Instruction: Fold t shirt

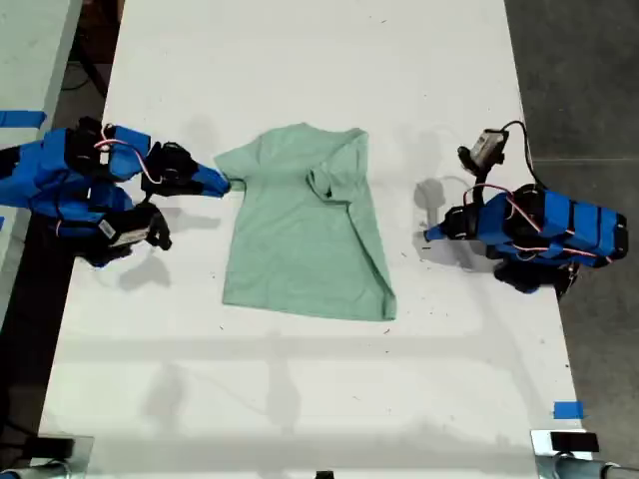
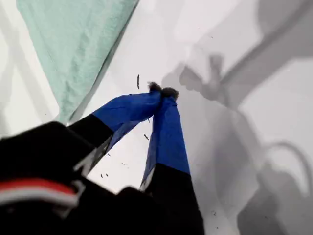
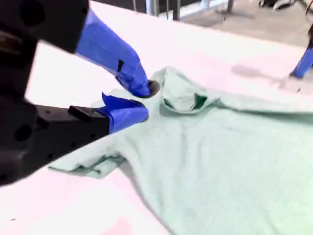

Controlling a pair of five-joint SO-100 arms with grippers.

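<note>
The pale mint-green t shirt (image 1: pixel 305 235) lies flat in the middle of the white table, the side toward the exterior view's right folded in over its body. At the exterior view's left, my second gripper (image 1: pixel 224 185) sits above the shirt's sleeve. In the second wrist view its blue fingers (image 3: pixel 139 100) stand slightly open, tips in the air above the t shirt (image 3: pixel 230 147). My first gripper (image 1: pixel 429 235) rests over bare table on the exterior view's right, a short way from the shirt. Its fingers (image 2: pixel 163 92) are shut with nothing between them, and the t shirt (image 2: pixel 78 44) edge shows beyond.
The white table (image 1: pixel 300 399) runs the length of the exterior view, with dark floor past its right edge. Blue tape marks (image 1: pixel 567 409) sit near the front right corner in that view, and more tape (image 1: pixel 20 118) on the surface at the left.
</note>
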